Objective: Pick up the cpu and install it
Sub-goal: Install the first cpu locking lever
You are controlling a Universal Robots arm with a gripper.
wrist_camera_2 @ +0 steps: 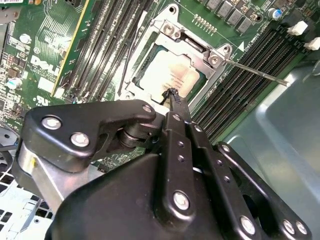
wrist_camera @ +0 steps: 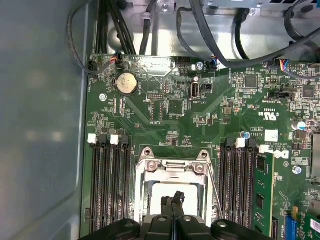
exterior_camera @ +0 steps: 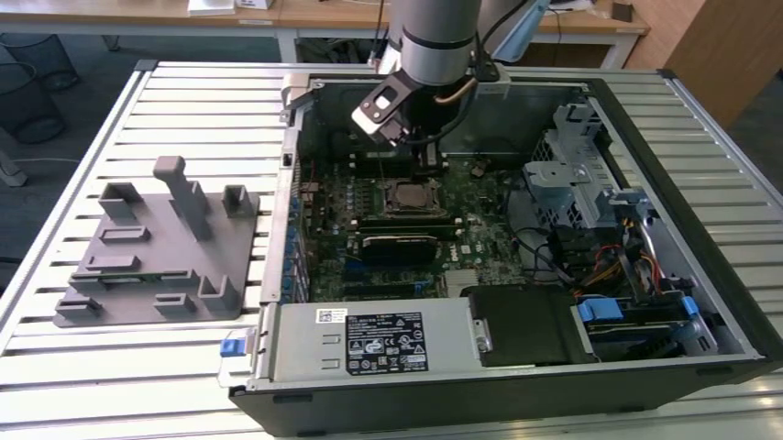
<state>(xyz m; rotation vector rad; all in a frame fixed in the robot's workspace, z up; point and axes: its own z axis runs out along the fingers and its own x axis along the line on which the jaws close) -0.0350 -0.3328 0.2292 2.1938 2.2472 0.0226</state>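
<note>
- The gripper (wrist_camera_2: 172, 95) is closed, its two thin fingers pressed together with nothing between them.
- Its tip is right over the cpu (wrist_camera_2: 167, 72). I cannot tell if they touch.
- The cpu lies flat inside the metal socket frame (wrist_camera_2: 195, 42), silvery side up.
- Long dark slots (wrist_camera: 107, 180) run along both sides of the frame on the green board (wrist_camera: 165, 115).
- The board sits in an open computer case (exterior_camera: 514, 367) on the table (exterior_camera: 73, 367).
- A grey tray (exterior_camera: 159, 266) lies beside the case, on the exterior view's left.

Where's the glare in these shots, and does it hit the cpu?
First wrist view: the cpu top is washed nearly white, with pale reflections on the case wall. Second wrist view: cpu bright but evenly lit. Exterior view: motherboard dim, slatted table bright.
</note>
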